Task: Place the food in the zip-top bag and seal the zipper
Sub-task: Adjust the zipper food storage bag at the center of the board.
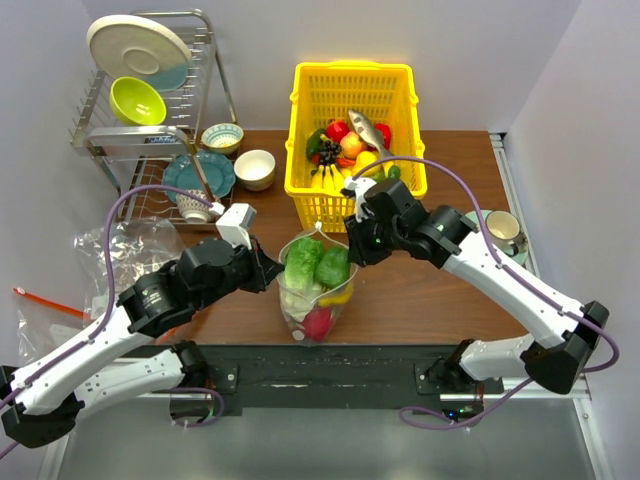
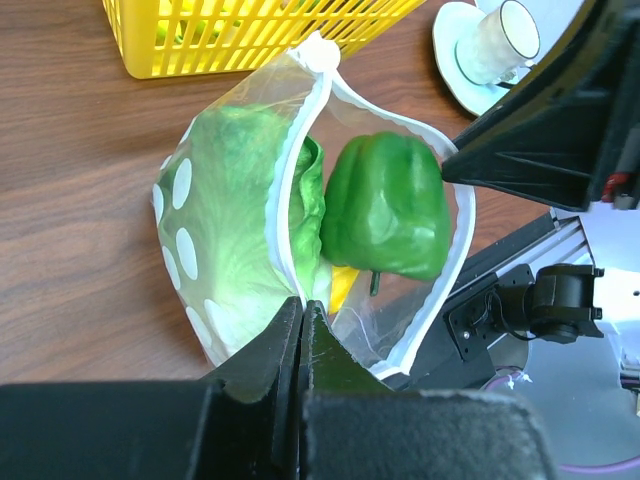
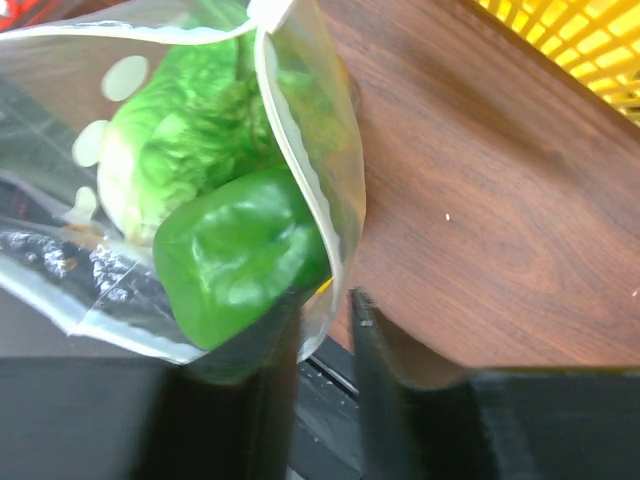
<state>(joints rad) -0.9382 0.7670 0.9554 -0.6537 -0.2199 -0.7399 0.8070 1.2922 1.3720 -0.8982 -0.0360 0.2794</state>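
The zip-top bag (image 2: 190, 215) stands at the middle of the counter's (image 1: 440, 300) near edge, between the two arms, its mouth turned up and toward the far edge. The left gripper (image 2: 303, 312) has its fingers pressed together on the left end of the mouth, pinching the zipper (image 2: 300, 150) there. The right gripper (image 3: 325, 320) sits at the opposite side of the mouth, its fingers narrowly apart with the bag's edge between them; whether they actually grip it I cannot tell. Held from two sides like this, the mouth bows open and the bag stays propped up, which suits loading and, after that, pressing the strip closed.

Inside lie the lettuce (image 2: 240, 230) against the dotted wall, the green pepper (image 2: 385, 205) beside it, a yellow piece (image 2: 342, 285) beneath, and a pink-red piece (image 1: 318, 322) at the bottom. The pepper rides high, close under the rim, so it probably needs to settle lower before the two sides of the strip can meet.

The yellow basket (image 1: 350, 68), holding more toy food, stands just beyond the mouth toward the far edge and leaves little room there. A dish rack (image 1: 150, 130) and bowls (image 1: 255, 168) fill the far left corner; a cup and saucer (image 1: 503, 232) sit at the right edge; plain clear bags (image 1: 130, 245) lie off the left edge, well clear of the work.
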